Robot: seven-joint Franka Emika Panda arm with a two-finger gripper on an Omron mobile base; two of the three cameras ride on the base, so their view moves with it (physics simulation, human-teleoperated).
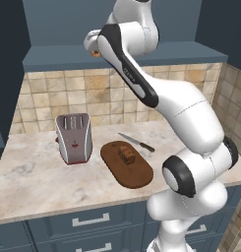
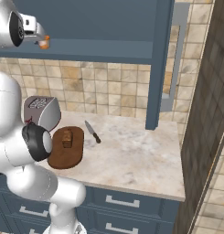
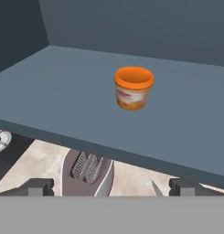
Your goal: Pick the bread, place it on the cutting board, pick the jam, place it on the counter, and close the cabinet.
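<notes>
The orange jam stands upright on the blue-grey shelf of the open cabinet. My gripper is open just in front of the shelf edge, a short way from the jar, with nothing between its fingers. In the right base view the gripper sits high at the left, next to the jam. The bread lies on the oval cutting board on the beige counter. The bread and the cutting board also show from the right side.
A silver toaster stands left of the board, directly below my hand. A knife lies behind the board. The cabinet door hangs open at the right, over the counter's free right part. Drawers run below.
</notes>
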